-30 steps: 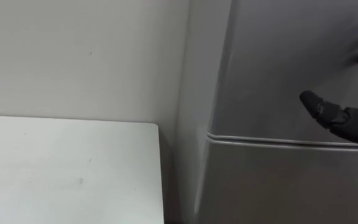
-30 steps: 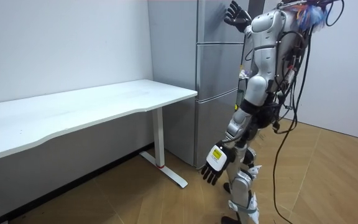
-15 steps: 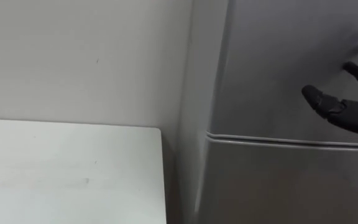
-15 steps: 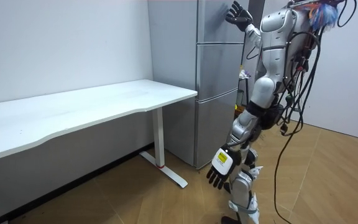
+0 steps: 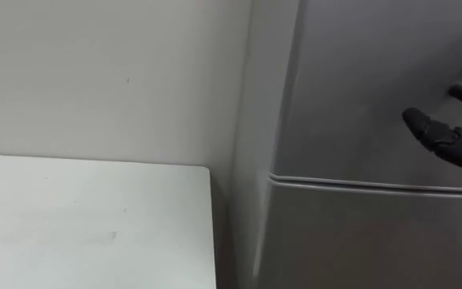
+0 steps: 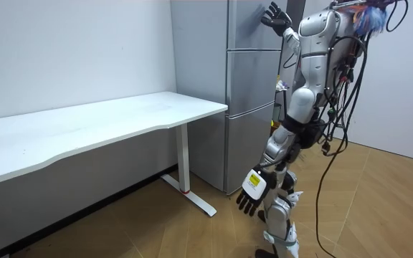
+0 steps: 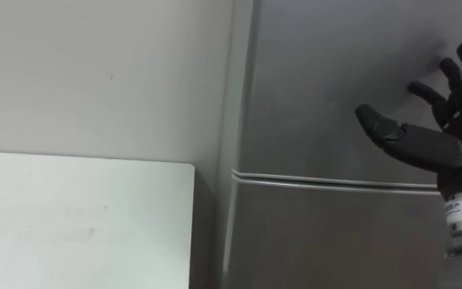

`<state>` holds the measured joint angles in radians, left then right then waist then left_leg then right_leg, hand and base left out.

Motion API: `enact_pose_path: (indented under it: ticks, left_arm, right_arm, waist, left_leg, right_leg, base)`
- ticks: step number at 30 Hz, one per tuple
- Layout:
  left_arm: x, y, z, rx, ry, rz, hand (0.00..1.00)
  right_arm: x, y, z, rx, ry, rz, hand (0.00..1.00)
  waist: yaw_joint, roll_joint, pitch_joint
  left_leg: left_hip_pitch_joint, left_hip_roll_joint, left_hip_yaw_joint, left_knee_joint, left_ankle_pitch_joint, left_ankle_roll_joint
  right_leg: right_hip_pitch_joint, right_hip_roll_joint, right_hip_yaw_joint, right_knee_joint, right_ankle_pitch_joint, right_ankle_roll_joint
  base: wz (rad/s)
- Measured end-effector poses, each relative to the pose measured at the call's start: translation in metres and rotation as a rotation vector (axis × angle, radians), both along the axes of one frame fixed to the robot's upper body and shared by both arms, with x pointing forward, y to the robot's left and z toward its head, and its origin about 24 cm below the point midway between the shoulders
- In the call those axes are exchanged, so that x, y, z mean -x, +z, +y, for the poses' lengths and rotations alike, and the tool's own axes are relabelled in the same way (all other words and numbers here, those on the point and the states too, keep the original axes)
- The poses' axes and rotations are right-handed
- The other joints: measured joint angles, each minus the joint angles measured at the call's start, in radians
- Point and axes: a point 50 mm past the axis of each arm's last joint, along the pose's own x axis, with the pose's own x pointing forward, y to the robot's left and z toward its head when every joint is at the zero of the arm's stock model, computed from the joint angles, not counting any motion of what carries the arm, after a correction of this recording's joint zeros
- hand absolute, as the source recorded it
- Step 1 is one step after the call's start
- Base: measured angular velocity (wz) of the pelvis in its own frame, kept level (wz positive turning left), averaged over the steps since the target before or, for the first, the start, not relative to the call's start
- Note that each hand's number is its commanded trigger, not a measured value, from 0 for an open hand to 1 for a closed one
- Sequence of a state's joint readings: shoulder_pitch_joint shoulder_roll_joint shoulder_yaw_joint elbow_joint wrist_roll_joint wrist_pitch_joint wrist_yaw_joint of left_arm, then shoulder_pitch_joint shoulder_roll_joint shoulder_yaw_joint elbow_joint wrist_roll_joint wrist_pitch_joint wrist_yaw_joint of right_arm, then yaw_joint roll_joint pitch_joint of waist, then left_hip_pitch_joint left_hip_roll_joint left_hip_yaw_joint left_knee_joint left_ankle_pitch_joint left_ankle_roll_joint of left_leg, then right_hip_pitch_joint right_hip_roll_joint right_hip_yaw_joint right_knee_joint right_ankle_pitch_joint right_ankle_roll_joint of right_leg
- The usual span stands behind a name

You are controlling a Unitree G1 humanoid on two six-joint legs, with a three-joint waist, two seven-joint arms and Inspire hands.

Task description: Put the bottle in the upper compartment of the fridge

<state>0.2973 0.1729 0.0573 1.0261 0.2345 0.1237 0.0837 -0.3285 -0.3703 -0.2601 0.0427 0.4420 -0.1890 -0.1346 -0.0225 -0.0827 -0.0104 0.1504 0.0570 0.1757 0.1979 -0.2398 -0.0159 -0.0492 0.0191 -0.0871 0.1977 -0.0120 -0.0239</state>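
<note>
My right robot hand [image 7: 446,144] is at the right edge of the frame, fingers spread apart, in front of the shut door of the upper fridge [image 7: 319,72]. My left robot hand [image 6: 252,190] hangs low in the room view's lower centre, fingers relaxed and apart. The worktop [image 7: 70,225] lies at lower left.

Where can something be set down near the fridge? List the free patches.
The white table is bare from the wall to its end beside the fridge. Crowded only at the upper door, where the open right hand is raised. The left hand hangs idle.
</note>
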Motion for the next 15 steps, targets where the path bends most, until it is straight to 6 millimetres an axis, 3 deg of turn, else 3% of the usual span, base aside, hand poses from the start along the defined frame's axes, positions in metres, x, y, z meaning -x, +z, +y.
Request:
enact_pose_path:
  ticks: [6,15]
  left_arm:
    - [-0.004,0.004,0.002,-0.013,-0.012,-0.05,0.0]
    - [0.01,0.005,0.004,-0.036,0.027,-0.063,0.0]
  right_arm:
    - [0.01,0.003,0.001,0.006,-0.043,0.001,0.0]
    - [0.041,-0.009,-0.023,-0.028,-0.196,0.034,0.0]
  waist:
    - [-0.004,-0.001,0.0]
    - [-0.024,-0.001,0.0004]
  left_leg:
    - [-0.006,0.0,-0.003,-0.003,-0.004,-0.001]
    - [-0.006,-0.001,-0.024,-0.028,-0.002,0.008]
  right_leg:
    - [-0.001,0.0,-0.003,-0.009,-0.002,0.001]
    - [-0.003,0.002,-0.007,-0.012,-0.012,0.001]
  base:
    - [0.02]
    - [0.07]
